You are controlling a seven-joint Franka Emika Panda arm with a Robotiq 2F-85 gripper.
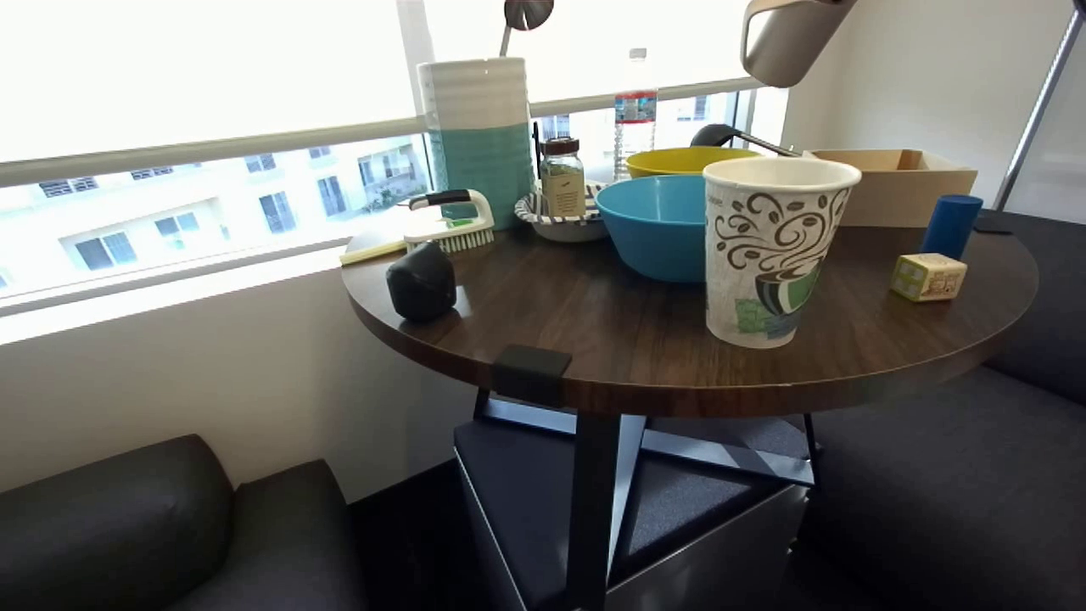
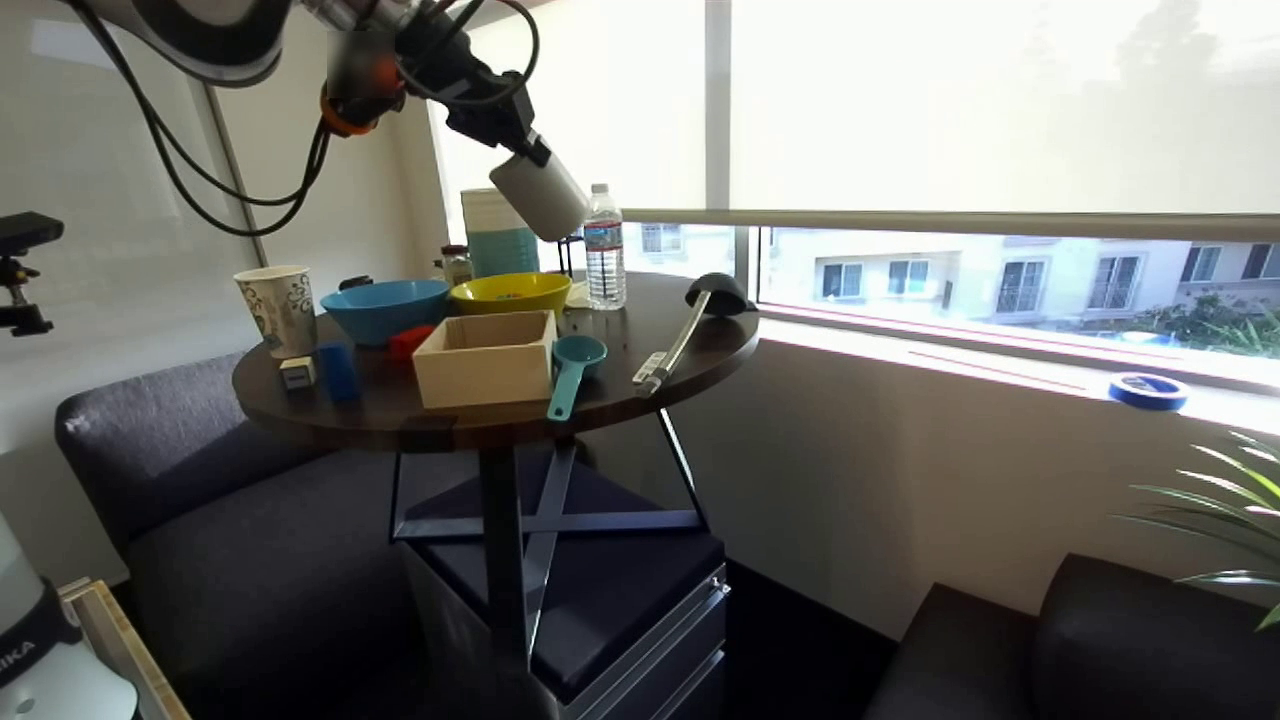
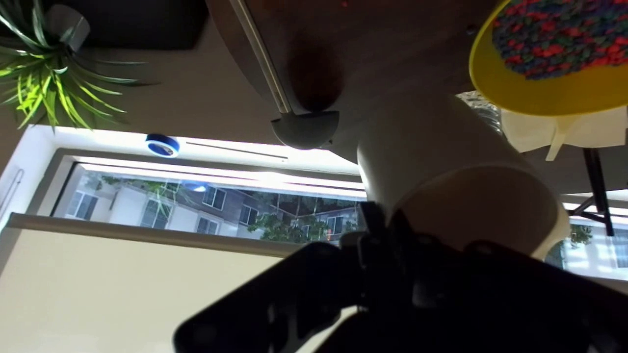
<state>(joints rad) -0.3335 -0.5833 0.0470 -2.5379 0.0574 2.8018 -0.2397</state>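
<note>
White mug [image 2: 541,198]: it is in the air, higher than the yellow bowl [image 3: 544,98], tilted with its base low and its mouth high.
Gripper [image 3: 385,220]: you have it clamped on the mug, apparently at the rim; the wrist view is too dark there to show exactly how.
Rim grip: probably your weakest point; a jerk or a glancing knock could twist the mug loose, since a thin curved wall gives little to hold.
Mug's inside: shadowed, so you cannot tell whether anything is in it; if so, a steeper tilt would tip it out.
Water bottle [image 2: 603,240]: upright just beside the yellow bowl, on its window side; it could topple if you swing the mug's base low.
Red, blue and green bits [image 3: 564,39]: loose inside the yellow bowl; a dropped mug would likely scatter them.
Blue bowl [image 1: 653,242]: next to the yellow bowl, with the paper cup [image 1: 776,255] past it.
Wooden box [image 2: 480,375]: near the yellow bowl, a teal scoop [image 2: 569,375] beside it.
Round table [image 1: 594,318]: dark wood, bearing the yellow bowl and its neighbours.
Room: beyond the yellow bowl, a window [image 2: 880,285] under a half-lowered shade [image 2: 980,110]; below the bowl, a drawer cabinet [image 2: 650,640] and dark seats [image 2: 270,540].
</note>
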